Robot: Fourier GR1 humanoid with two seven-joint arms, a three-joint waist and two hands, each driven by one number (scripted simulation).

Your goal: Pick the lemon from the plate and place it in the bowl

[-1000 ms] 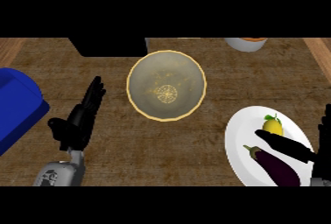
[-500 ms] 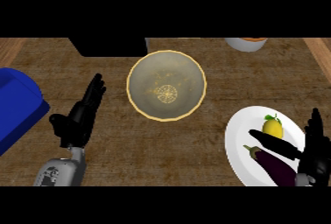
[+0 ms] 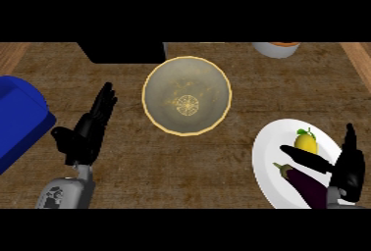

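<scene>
right hand (image 3: 349, 166) upright over plate's (image 3: 264, 158) right edge, fingers (image 3: 351, 139) straight, holding nothing, thumb (image 3: 304, 158) stretched just below lemon (image 3: 306, 142), left hand (image 3: 85, 132) well left of plate, fingers straight

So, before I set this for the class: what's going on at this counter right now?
The robot's right hand is open at the right side of the white plate, thumb stretched out just below the lemon. The lemon lies on the plate beside an eggplant, not yet grasped. The bowl stands up and to the left of the plate. The left hand rests open, left of the bowl.
</scene>
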